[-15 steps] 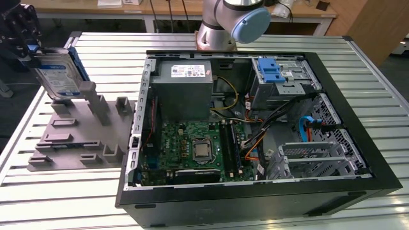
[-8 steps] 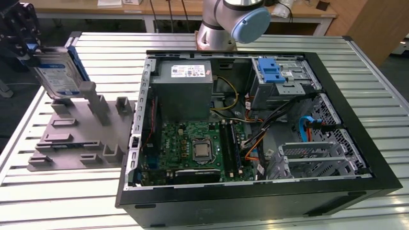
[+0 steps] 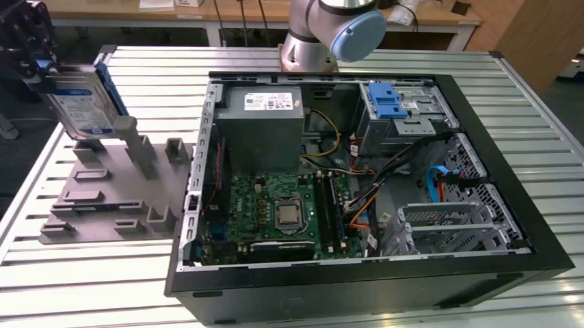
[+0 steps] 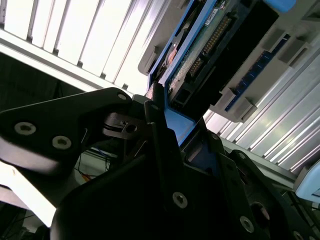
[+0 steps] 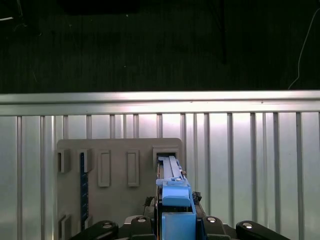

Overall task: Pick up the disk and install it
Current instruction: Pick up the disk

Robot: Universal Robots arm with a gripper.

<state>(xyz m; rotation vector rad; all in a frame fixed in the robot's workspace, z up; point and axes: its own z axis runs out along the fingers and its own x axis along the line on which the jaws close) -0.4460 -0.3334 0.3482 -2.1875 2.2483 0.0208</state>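
The disk [image 3: 84, 102], silver with a white-and-blue label and blue side rails, hangs upright at the exterior view's far left. My gripper [image 3: 41, 65] is shut on its upper end. The disk's lower end is just above the upright posts of the grey holder [image 3: 109, 198]. In the first wrist view the disk [image 5: 172, 192] appears edge-on between my gripper [image 5: 175, 225], with the holder's empty slot [image 5: 165, 151] just beyond it. In the second wrist view the disk's [image 4: 210, 45] underside and connector show past a black finger [image 4: 160, 130].
An open computer case [image 3: 365, 273] lies at the centre and right of the slatted metal table [image 3: 82, 273]. Inside are a motherboard [image 3: 278, 212], a grey power supply box [image 3: 264, 130] and a drive bay with a blue latch [image 3: 392, 102]. The arm's base [image 3: 319, 34] stands behind the case.
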